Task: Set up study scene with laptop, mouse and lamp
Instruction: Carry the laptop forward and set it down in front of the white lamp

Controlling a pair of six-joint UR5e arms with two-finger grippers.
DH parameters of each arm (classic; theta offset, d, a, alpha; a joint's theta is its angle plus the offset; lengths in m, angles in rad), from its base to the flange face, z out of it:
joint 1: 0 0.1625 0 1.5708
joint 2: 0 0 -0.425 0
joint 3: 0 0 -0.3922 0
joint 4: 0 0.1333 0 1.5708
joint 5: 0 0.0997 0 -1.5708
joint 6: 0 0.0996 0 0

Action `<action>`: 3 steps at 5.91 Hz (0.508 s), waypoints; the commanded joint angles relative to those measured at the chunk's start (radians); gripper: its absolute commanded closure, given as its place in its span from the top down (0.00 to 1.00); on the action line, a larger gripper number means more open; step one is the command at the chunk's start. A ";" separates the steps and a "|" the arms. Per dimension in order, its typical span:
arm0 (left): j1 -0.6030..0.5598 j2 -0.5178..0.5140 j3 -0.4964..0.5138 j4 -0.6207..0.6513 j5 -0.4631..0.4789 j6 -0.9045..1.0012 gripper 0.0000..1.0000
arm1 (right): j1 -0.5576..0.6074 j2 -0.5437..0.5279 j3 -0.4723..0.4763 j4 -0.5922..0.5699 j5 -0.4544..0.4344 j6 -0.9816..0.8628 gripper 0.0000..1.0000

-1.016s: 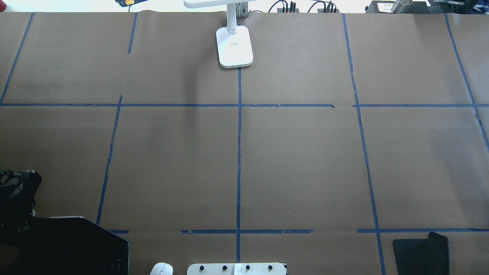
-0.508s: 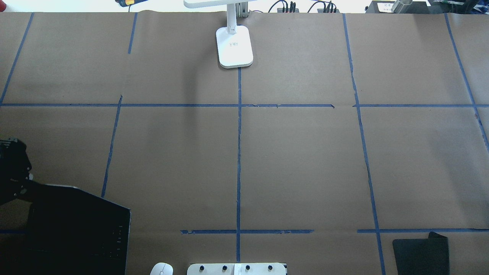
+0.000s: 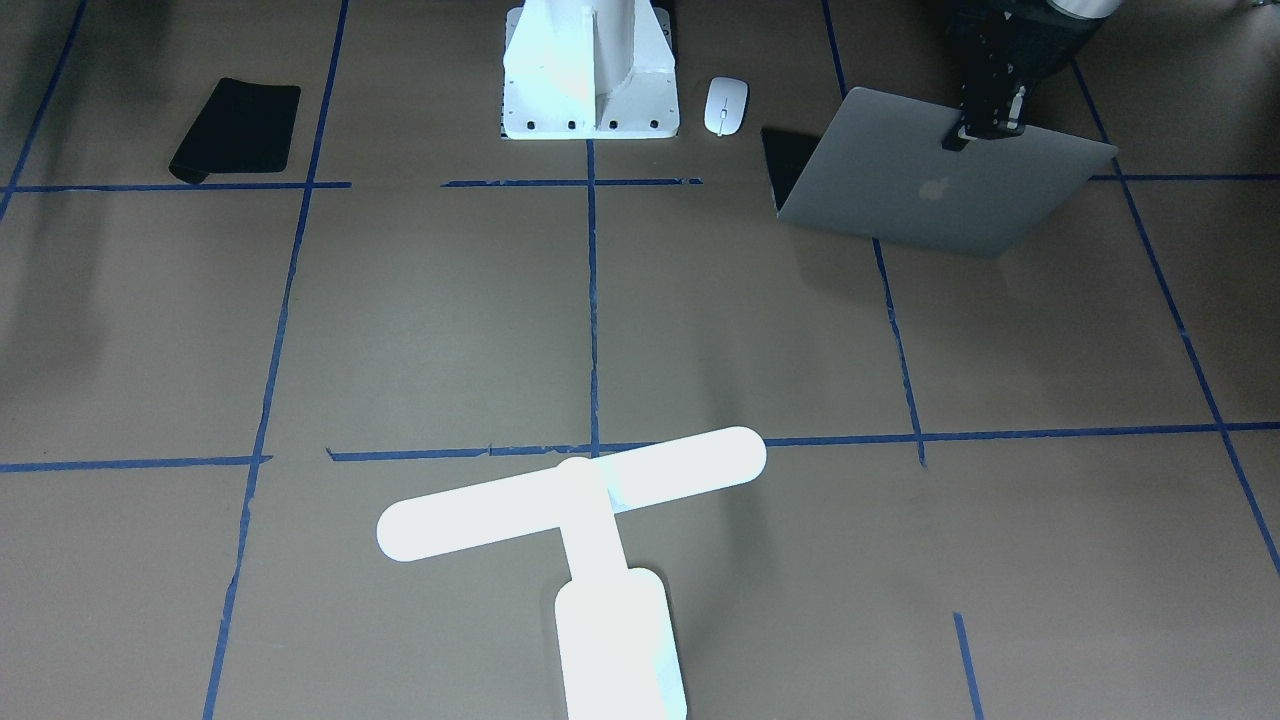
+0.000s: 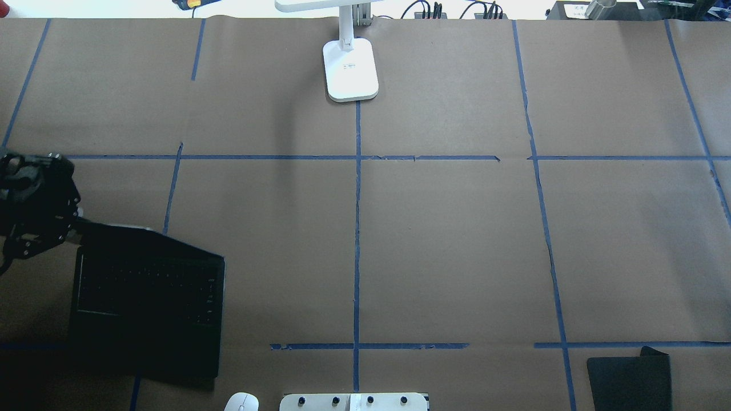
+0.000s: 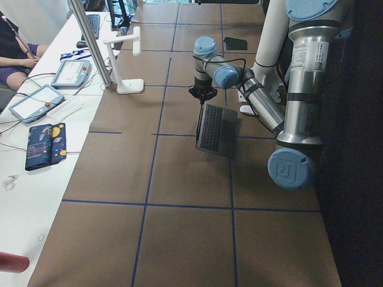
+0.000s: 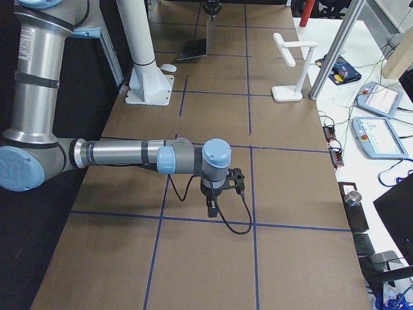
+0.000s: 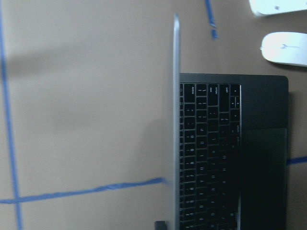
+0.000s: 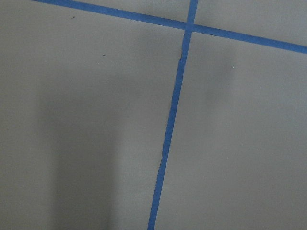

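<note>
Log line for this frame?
left pincer: shut on laptop lid | laptop: open | mouse: untouched | lamp: upright | right pincer: state unclear

Taped table (image 4: 457,240) holds lamp (image 4: 351,71), mouse (image 3: 725,105), black mat (image 4: 628,379), bracket (image 3: 590,100).

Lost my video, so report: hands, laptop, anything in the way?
Left hand shut on laptop lid edge, laptop open. Right hand over table, grip unreadable. Mouse near laptop base, not touching.
</note>
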 commanded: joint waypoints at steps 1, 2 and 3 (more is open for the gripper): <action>-0.022 -0.238 0.123 0.115 0.021 -0.006 0.00 | 0.000 -0.002 0.000 -0.002 0.000 0.002 1.00; -0.033 -0.348 0.213 0.123 0.021 -0.020 0.00 | 0.000 0.000 0.000 0.000 0.002 0.002 1.00; -0.031 -0.427 0.275 0.121 0.021 -0.092 0.00 | 0.000 0.000 0.000 0.000 0.002 0.002 1.00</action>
